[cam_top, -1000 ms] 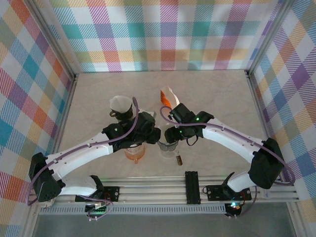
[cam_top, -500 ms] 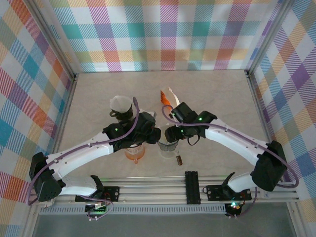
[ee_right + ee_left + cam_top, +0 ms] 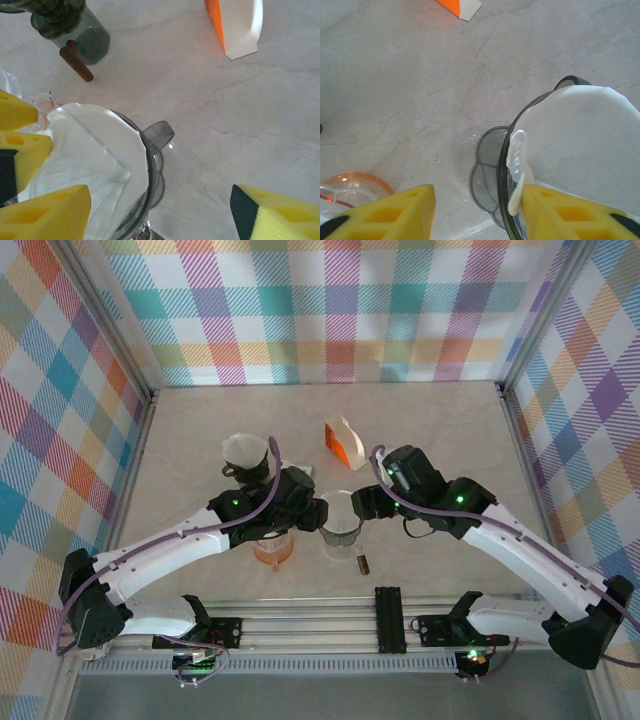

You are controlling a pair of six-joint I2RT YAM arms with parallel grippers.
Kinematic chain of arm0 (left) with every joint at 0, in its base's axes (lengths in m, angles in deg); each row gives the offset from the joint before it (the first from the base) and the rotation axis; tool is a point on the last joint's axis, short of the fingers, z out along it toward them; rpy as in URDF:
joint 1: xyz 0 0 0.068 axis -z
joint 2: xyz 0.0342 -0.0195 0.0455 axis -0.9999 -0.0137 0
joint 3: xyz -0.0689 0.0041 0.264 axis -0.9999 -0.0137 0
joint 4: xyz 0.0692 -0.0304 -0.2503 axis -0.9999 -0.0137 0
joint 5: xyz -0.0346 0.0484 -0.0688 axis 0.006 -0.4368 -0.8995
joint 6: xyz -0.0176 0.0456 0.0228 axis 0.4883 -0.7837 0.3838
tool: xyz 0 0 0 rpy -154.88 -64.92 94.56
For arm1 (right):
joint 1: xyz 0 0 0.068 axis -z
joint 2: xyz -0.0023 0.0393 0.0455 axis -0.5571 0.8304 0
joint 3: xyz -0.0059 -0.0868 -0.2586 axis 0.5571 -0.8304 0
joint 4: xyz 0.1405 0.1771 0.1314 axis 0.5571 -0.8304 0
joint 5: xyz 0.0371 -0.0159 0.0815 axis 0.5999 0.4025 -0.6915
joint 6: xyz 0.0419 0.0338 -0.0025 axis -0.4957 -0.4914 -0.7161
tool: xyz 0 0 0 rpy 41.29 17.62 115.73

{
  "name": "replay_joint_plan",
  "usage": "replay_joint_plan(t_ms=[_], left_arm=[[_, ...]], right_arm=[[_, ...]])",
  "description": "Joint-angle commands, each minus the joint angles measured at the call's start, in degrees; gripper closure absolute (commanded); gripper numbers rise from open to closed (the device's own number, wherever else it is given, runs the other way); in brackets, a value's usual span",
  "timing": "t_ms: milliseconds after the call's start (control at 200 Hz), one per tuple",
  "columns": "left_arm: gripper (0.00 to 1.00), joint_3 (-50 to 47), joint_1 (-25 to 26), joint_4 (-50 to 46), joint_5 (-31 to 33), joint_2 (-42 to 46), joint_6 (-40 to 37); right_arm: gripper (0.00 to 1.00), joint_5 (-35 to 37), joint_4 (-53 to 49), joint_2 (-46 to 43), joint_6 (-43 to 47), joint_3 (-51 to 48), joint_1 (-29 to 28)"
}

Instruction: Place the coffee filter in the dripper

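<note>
The smoky-grey dripper (image 3: 341, 534) stands mid-table with the white coffee filter (image 3: 340, 510) sitting in its cone. In the left wrist view the dripper rim (image 3: 506, 165) and the filter's folded edge (image 3: 517, 160) lie against the right finger of my left gripper (image 3: 477, 212), and the other finger is far off: open. My left gripper (image 3: 318, 512) is at the dripper's left side. My right gripper (image 3: 160, 215) is open wide over the dripper's handle (image 3: 159, 132) and the filter (image 3: 95, 150). In the top view it (image 3: 360, 506) stands at the dripper's right side.
An orange-and-white filter holder (image 3: 343, 440) stands behind the dripper. A second white cone on a dark stand (image 3: 246, 453) is at the back left. An orange glass vessel (image 3: 272, 551) sits under my left arm. A clear glass server with a brown handle (image 3: 75, 60) stands under the dripper.
My right arm has drawn back to the right, uncovering the filter in the dripper and the orange holder. My left gripper's jaws have opened wider and its arm stayed put.
</note>
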Motion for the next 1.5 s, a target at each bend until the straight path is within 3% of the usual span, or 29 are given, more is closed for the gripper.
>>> replay_joint_plan(t_ms=[0, 295, 445, 610, 780, 935, 1050, 1165, 1310, 1500], left_arm=[[0.45, 1.52, 0.24, -0.35, 1.21, 2.52, 0.52], [0.33, 2.86, 0.03, -1.93, 2.33, 6.81, 1.33], [0.3, 2.74, -3.69, -4.03, 2.98, 10.58, 1.77], [0.32, -2.82, -19.27, -1.93, -5.86, 17.29, 5.5], [0.37, -7.52, -33.76, -1.32, -9.23, 21.89, 6.59], [0.47, -14.96, -50.3, 4.33, -19.77, 21.62, 11.91], [0.48, -19.65, -57.2, 8.81, -18.85, 22.27, 15.43], [0.47, -23.07, -61.5, 16.76, -21.36, 16.47, 17.89], [0.47, -23.88, -62.02, 28.88, -24.53, 3.37, 21.34], [0.61, -22.3, -62.03, 36.97, -23.51, -8.65, 24.57]], right_arm=[[0.24, 2.22, 0.39, -2.26, -0.76, -1.07, -0.15], [0.23, 3.04, 1.42, -5.82, -1.44, -2.92, -0.08], [0.23, 2.53, 2.49, -7.08, -2.01, -4.57, -0.1], [0.23, 1.66, 3.13, -7.67, -2.07, -5.7, -0.1], [0.23, 1.37, 3.94, -8.22, -1.79, -6.47, -0.11], [0.23, 1.59, 4.86, -8.97, -1.61, -7.17, -0.14], [0.23, 1.62, 5.38, -9.65, -1.68, -7.65, -0.12], [0.23, 1.52, 5.86, -10.08, -1.54, -8.16, -0.08], [0.23, 1.85, 5.89, -10.15, -1.13, -8.19, -0.1], [0.23, 2.48, 5.49, -10.63, -0.86, -7.94, -0.06]])
